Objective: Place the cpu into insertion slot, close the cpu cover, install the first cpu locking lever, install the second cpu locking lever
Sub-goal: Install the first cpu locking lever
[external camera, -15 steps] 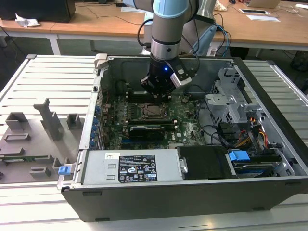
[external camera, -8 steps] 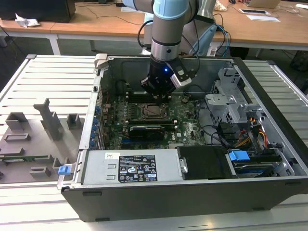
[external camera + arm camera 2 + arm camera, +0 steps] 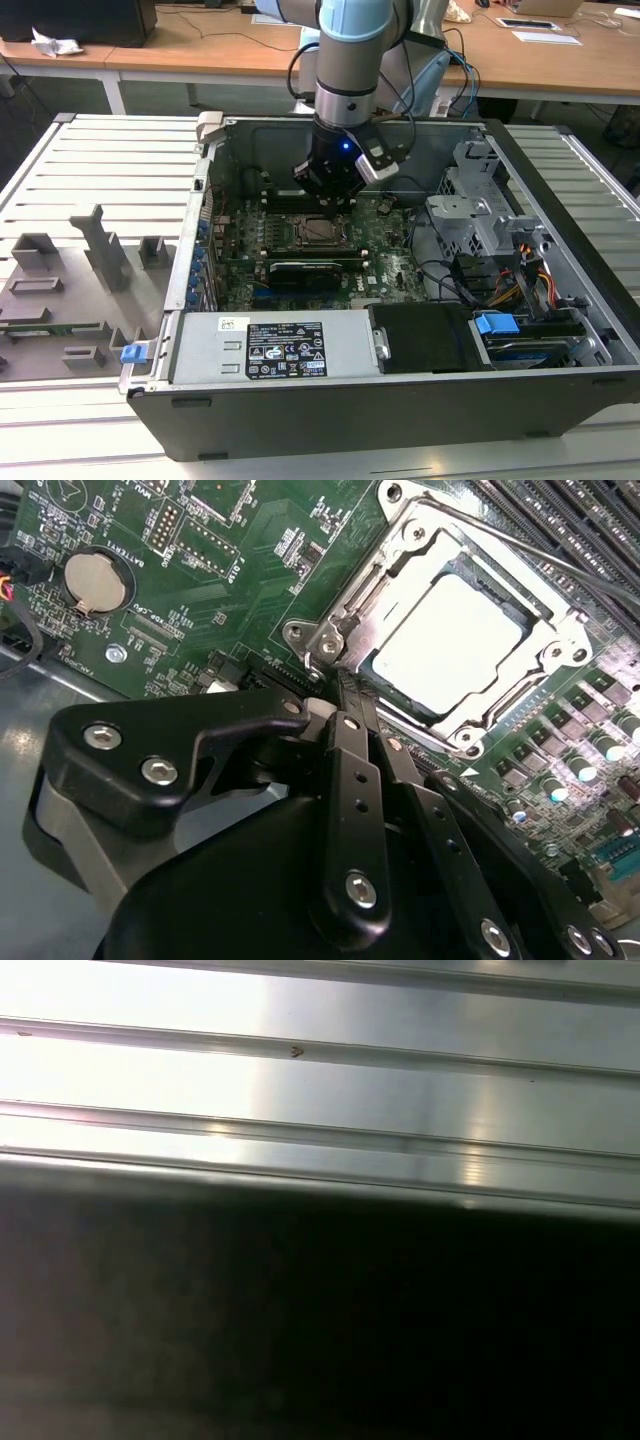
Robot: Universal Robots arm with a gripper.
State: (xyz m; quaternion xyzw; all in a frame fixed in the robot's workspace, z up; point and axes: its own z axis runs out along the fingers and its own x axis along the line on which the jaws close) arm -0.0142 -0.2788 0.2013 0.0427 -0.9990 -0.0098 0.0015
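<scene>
Black jaws (image 3: pixel 345 690), closed and empty, meet the cpu cover (image 3: pixel 440 630) edge.

Lab: robot arm (image 3: pixel 350 60), slatted worktable (image 3: pixel 100 160).
</scene>
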